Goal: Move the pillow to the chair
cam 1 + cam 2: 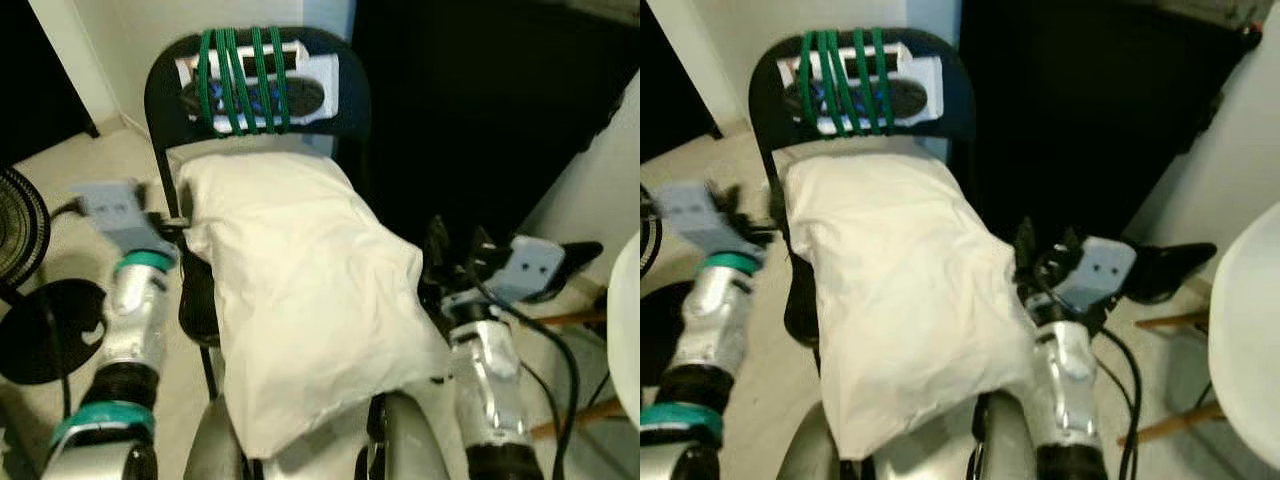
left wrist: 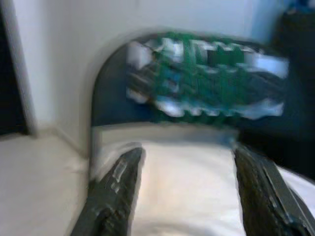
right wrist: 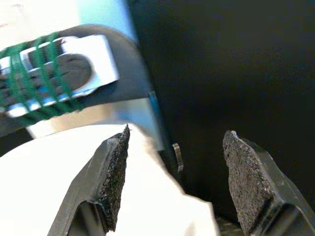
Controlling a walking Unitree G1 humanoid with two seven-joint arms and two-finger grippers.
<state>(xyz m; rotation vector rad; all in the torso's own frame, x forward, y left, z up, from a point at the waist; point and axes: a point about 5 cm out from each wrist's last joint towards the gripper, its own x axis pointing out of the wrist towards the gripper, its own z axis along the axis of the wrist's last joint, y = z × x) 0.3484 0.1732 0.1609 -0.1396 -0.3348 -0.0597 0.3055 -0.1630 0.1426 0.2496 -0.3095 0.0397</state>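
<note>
- nearest us, the near end of the white pillow (image 1: 300,300) hangs past the front of the seat, between our two silver arms.
- the pillow lies lengthwise on the black chair (image 1: 165,90), its far end up against the backrest.
- a white device (image 1: 262,82) is bound to the backrest with green cord (image 1: 240,75).
- our left gripper (image 2: 184,172) sits at the pillow's left side near the backrest, jaws spread apart, holding nothing.
- our right gripper (image 3: 174,169) sits at the pillow's right edge, jaws wide apart and empty, one finger (image 3: 110,177) over the white fabric.
- a black round fan base (image 1: 45,330) rests on the floor to our left.
</note>
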